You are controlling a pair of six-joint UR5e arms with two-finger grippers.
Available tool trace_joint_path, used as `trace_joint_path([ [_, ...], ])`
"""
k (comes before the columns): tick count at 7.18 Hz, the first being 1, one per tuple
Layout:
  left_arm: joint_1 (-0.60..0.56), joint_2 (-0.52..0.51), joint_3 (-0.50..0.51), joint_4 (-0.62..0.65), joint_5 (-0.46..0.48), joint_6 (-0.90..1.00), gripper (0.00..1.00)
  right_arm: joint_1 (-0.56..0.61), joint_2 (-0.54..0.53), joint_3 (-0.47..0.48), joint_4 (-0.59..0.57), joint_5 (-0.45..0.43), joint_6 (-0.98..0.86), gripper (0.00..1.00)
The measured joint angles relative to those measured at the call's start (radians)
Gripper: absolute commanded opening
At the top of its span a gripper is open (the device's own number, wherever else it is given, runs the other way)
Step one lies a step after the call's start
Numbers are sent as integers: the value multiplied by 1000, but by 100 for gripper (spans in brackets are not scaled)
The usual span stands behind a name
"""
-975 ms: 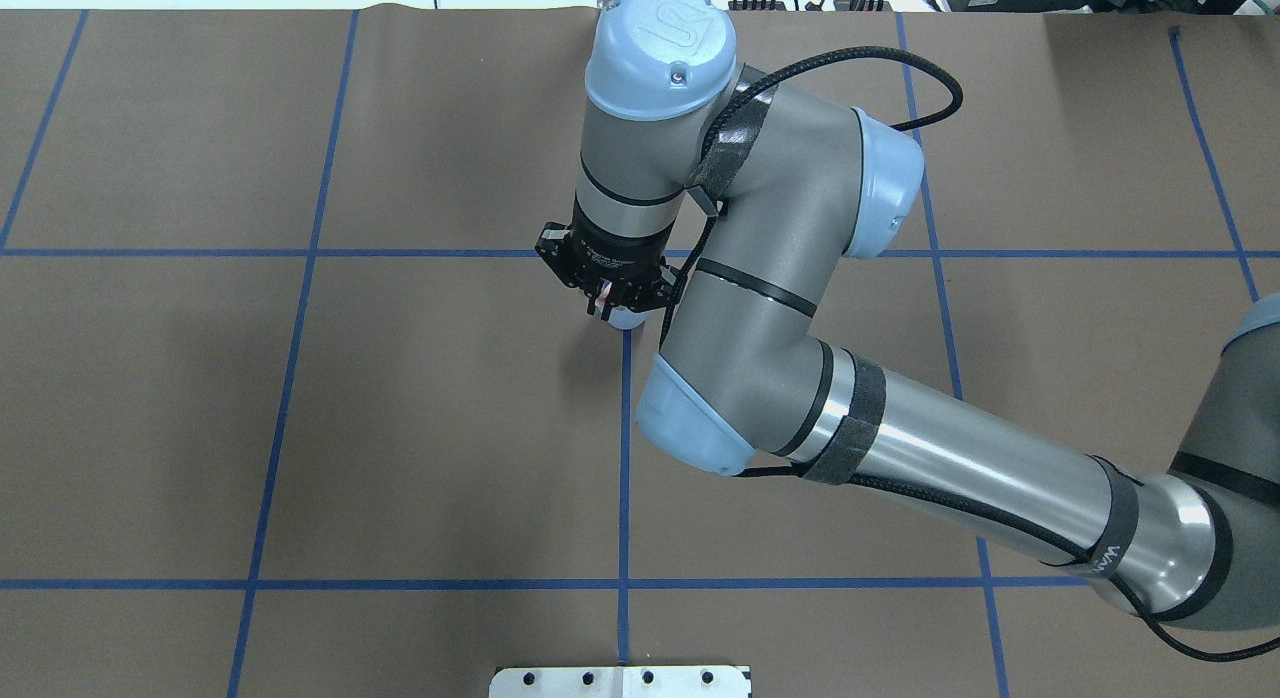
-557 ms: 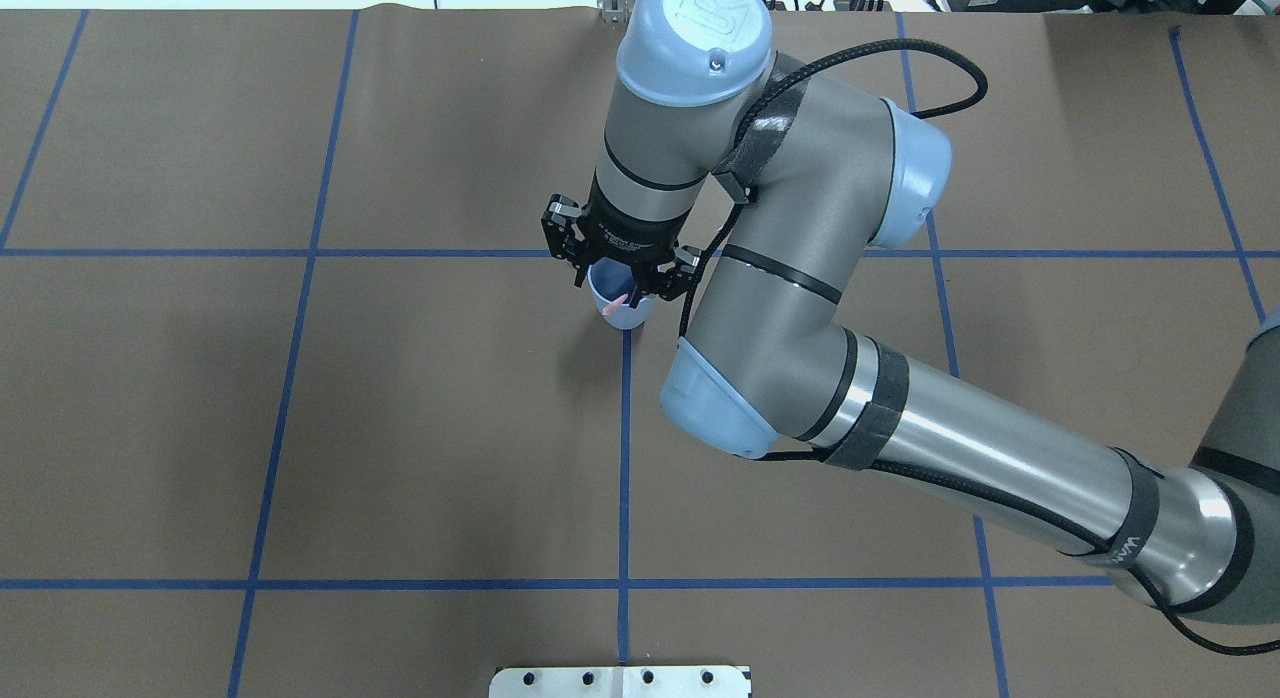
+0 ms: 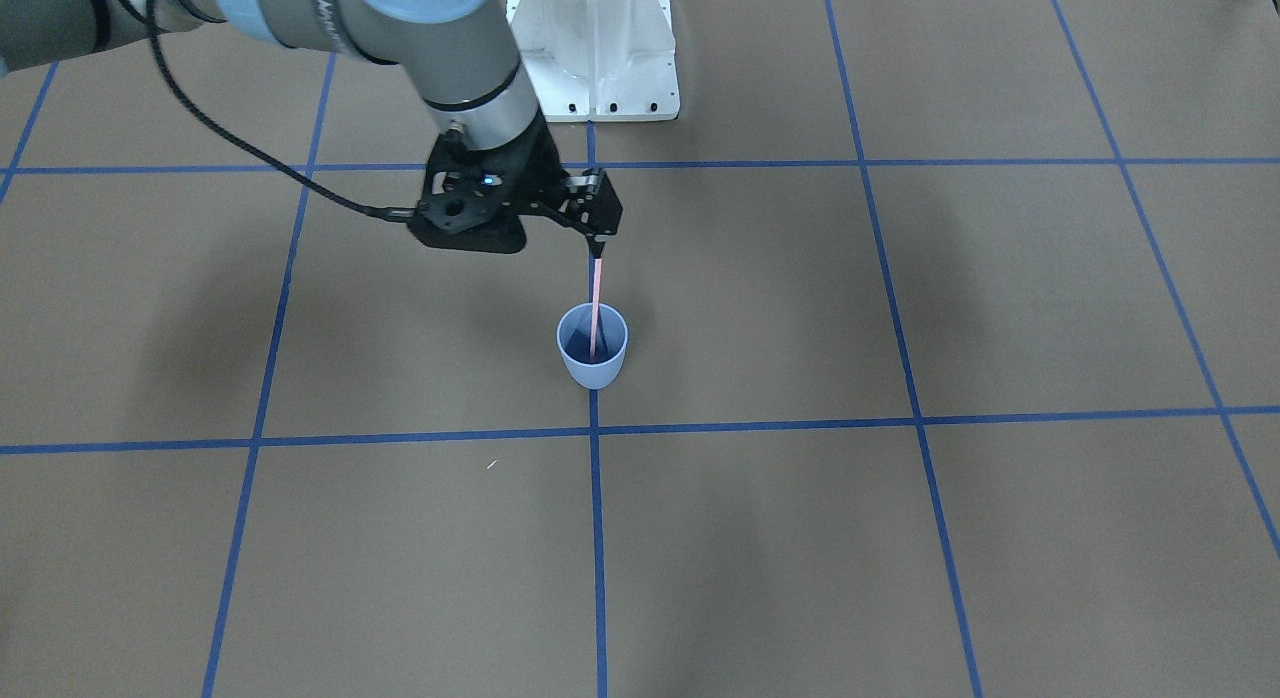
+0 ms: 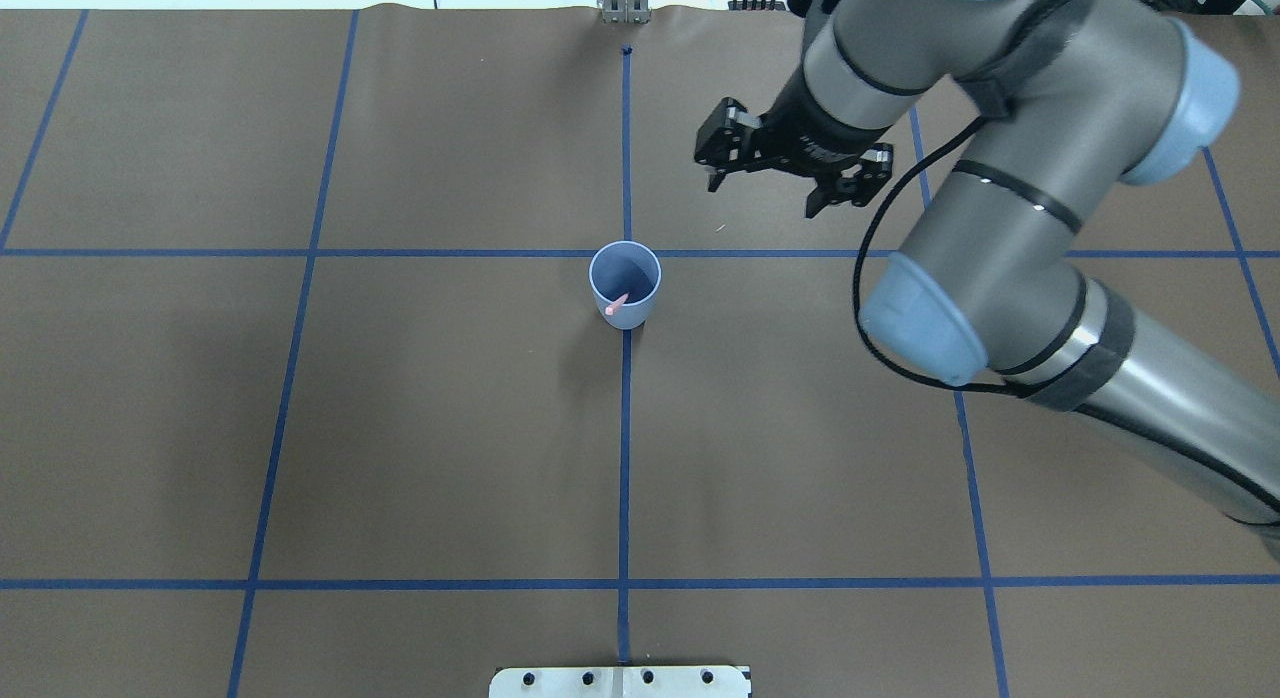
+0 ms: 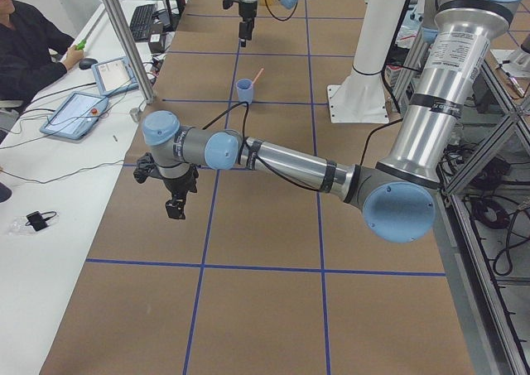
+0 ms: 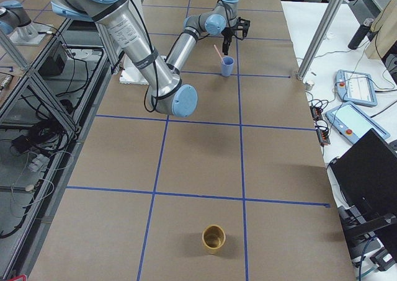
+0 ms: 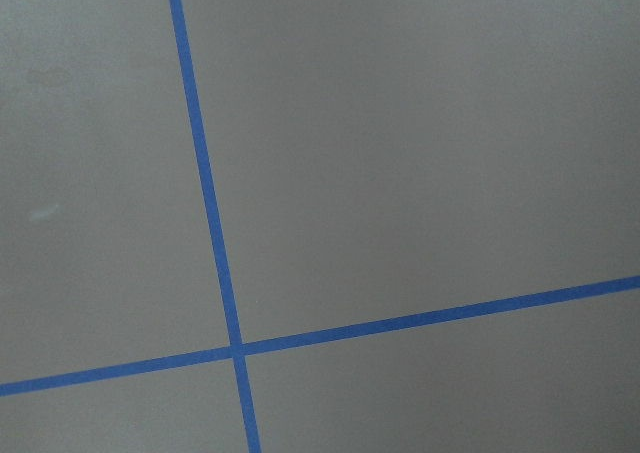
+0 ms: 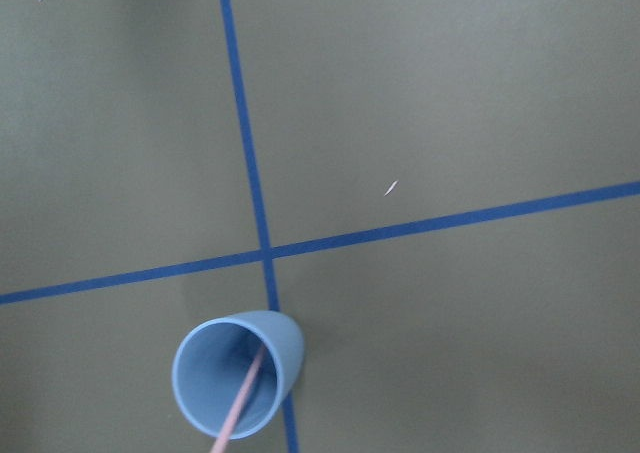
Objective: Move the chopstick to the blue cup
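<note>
The blue cup [image 4: 625, 278] stands upright on a blue tape line just beside a crossing in the middle of the table. It also shows in the front view [image 3: 592, 363] and the right wrist view [image 8: 238, 373]. The pale pink chopstick [image 3: 596, 303] stands in the cup and leans on its rim; its tip shows from overhead [image 4: 617, 302]. My right gripper [image 4: 765, 193] is open and empty, raised above the table, beyond and to the right of the cup. My left gripper [image 5: 175, 206] hangs over bare table far from the cup. I cannot tell whether it is open or shut.
A tan cup [image 6: 213, 237] stands at the table's far right end. The white robot base plate [image 3: 600, 68] sits at the table's near edge. An operator [image 5: 25, 48] and tablets are beside the table's far side.
My right gripper was down over the cup with the chopstick, then opened and let it go. It has since risen and moved away to the far right. The chopstick stays in the cup.
</note>
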Motion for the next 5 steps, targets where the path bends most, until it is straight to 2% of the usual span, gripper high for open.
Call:
trace_joint_path([
  [1, 0, 7, -1, -11, 0, 0, 98, 79, -79, 13, -1, 63, -93, 100],
  [3, 1, 67, -1, -144, 0, -3, 98, 214, -243, 18, -11, 131, -282, 100],
  [5, 2, 106, 10, -226, 4, -5, 98, 383, -443, -25, -8, 138, -686, 100],
])
